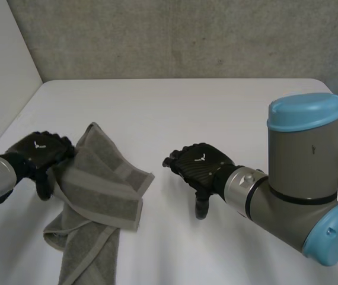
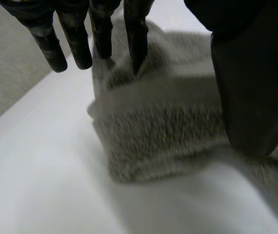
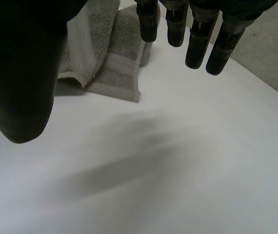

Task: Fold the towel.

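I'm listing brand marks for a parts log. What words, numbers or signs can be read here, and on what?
No words or numbers are readable.
On the left hand: small white forked mark on its back, no letters.
On the right hand: the same mark.
On the towel and table: no text.

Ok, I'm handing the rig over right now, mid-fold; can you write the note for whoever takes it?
Left hand: at the towel's left edge, touching it; I can't tell whether it grips.
Right hand: open, holding nothing, over bare table right of the towel and apart from it.
Towel: bunched and partly doubled over, on the table's left side.
Done: no neat fold.
Left: flatten it, then fold it squarely.
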`<state>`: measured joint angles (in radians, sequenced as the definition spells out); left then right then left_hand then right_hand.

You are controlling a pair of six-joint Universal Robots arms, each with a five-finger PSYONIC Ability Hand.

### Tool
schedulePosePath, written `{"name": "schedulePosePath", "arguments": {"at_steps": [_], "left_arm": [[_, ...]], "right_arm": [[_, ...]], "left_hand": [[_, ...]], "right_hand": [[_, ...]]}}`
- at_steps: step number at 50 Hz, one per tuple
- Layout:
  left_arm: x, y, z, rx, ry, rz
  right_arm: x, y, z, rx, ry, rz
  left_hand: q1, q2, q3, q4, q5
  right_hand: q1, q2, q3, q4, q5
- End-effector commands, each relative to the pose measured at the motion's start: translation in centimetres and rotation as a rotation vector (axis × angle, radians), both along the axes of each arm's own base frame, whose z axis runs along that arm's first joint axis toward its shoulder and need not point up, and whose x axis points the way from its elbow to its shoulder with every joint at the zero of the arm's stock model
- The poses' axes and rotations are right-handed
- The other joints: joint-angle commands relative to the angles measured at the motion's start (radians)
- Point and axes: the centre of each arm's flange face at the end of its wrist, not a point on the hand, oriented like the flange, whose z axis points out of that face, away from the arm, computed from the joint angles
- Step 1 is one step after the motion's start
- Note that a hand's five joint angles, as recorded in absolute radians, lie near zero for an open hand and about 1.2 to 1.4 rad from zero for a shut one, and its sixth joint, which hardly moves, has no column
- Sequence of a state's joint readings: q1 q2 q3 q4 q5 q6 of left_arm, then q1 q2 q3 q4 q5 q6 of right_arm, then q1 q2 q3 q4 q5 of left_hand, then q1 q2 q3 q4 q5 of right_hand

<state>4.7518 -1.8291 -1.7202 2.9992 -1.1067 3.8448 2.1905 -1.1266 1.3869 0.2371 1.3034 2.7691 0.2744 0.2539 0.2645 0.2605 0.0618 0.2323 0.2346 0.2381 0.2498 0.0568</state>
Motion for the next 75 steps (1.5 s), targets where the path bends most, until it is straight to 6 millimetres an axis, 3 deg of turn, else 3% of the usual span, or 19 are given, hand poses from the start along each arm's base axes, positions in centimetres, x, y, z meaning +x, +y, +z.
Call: {"name": "schedulePosePath", "arguments": {"at_steps": [1,3,5,14,16,17,19,23,30,35,38,39,40,42,49,54,58,64,75], "left_arm": [[-0.6,-0.1,-1.7,0.031,-0.052,-0.054],[-2.1,0.1,-2.0,0.03,-0.045,-0.104],[-3.0,0.3,-1.8,0.016,-0.042,-0.131],[-9.9,2.3,2.4,-0.103,0.084,-0.288],[-13.1,3.6,5.4,-0.145,0.223,-0.33],[-13.1,3.6,5.4,-0.145,0.223,-0.33],[-15.5,4.2,8.5,-0.162,0.387,-0.329],[-17.5,4.3,10.0,-0.151,0.524,-0.302],[-25.3,6.8,6.8,-0.09,0.589,-0.354],[-26.9,6.0,4.1,-0.078,0.568,-0.314],[-27.2,6.1,3.6,-0.072,0.563,-0.312],[-27.4,6.3,3.3,-0.067,0.56,-0.319],[-27.4,6.6,3.1,-0.059,0.554,-0.321],[-27.4,6.7,3.1,-0.055,0.55,-0.318],[-25.2,6.0,5.2,-0.06,0.545,-0.271],[-19.8,3.4,8.3,-0.104,0.55,-0.152],[-17.6,2.7,9.3,-0.122,0.549,-0.102],[-14.2,2.4,6.7,-0.04,0.493,-0.025],[-11.8,7.6,1.5,0.19,0.428,-0.061]], "right_arm": [[-0.7,0.7,-0.9,0.024,0.015,-0.002],[-0.9,0.8,-1.0,0.026,0.015,-0.004],[-1.3,0.5,-1.0,0.023,0.014,-0.019],[-3.6,-1.4,-0.1,0.006,0.0,-0.107],[-4.1,-1.9,0.0,0.003,0.0,-0.129],[-4.7,-2.5,0.4,-0.01,-0.006,-0.156],[-5.4,-3.2,1.2,-0.028,-0.016,-0.189],[-7.9,-5.1,3.6,-0.099,-0.05,-0.286],[-10.9,-6.9,6.2,-0.175,-0.086,-0.4],[-12.9,-7.8,7.5,-0.204,-0.113,-0.477],[-13.7,-8.0,8.0,-0.221,-0.115,-0.505],[-13.9,-8.0,8.0,-0.222,-0.114,-0.511],[-13.9,-8.0,8.0,-0.222,-0.114,-0.511],[-14.2,-7.8,8.1,-0.223,-0.113,-0.519],[-14.3,-7.6,8.2,-0.222,-0.119,-0.511],[-14.0,-7.3,8.0,-0.211,-0.116,-0.496],[-12.4,-5.9,7.4,-0.182,-0.122,-0.418],[-10.4,-4.3,7.0,-0.163,-0.132,-0.321],[-6.6,-1.9,4.5,-0.088,-0.096,-0.177]], "left_hand": [[0.165,0.186,0.175,0.179,0.203],[1.018,1.039,1.028,1.032,1.056],[1.121,1.141,1.131,1.135,1.159],[1.122,1.142,1.132,1.136,1.16],[1.122,1.142,1.132,1.136,1.16],[1.122,1.142,1.132,1.136,1.16],[1.122,1.142,1.132,1.136,1.16],[1.122,1.142,1.132,1.136,1.16],[1.122,1.142,1.132,1.136,1.16],[1.122,1.142,1.132,1.136,1.16],[1.122,1.142,1.132,1.136,1.16],[0.73,0.75,0.74,0.744,0.768],[0.086,0.107,0.096,0.1,0.125],[-0.1,-0.079,-0.09,-0.086,-0.062],[-0.096,-0.076,-0.086,-0.082,-0.058],[-0.096,-0.076,-0.086,-0.082,-0.058],[-0.096,-0.076,-0.086,-0.082,-0.058],[-0.093,-0.073,-0.083,-0.079,-0.055],[-0.093,-0.073,-0.083,-0.079,-0.055]], "right_hand": [[-0.058,-0.06,-0.064,-0.075,-0.057],[-0.058,-0.06,-0.064,-0.075,-0.057],[-0.058,-0.06,-0.064,-0.075,-0.057],[-0.058,-0.06,-0.064,-0.075,-0.057],[-0.058,-0.06,-0.064,-0.075,-0.057],[-0.058,-0.06,-0.064,-0.075,-0.057],[-0.058,-0.06,-0.064,-0.075,-0.057],[-0.058,-0.06,-0.064,-0.075,-0.057],[-0.058,-0.06,-0.064,-0.075,-0.057],[-0.058,-0.06,-0.064,-0.075,-0.057],[-0.058,-0.06,-0.064,-0.075,-0.057],[-0.058,-0.06,-0.064,-0.075,-0.057],[-0.058,-0.06,-0.064,-0.075,-0.057],[-0.058,-0.06,-0.064,-0.075,-0.057],[-0.058,-0.06,-0.064,-0.075,-0.057],[-0.058,-0.06,-0.064,-0.075,-0.057],[-0.058,-0.06,-0.064,-0.075,-0.057],[-0.058,-0.06,-0.064,-0.075,-0.057],[-0.058,-0.06,-0.064,-0.075,-0.057]]}}
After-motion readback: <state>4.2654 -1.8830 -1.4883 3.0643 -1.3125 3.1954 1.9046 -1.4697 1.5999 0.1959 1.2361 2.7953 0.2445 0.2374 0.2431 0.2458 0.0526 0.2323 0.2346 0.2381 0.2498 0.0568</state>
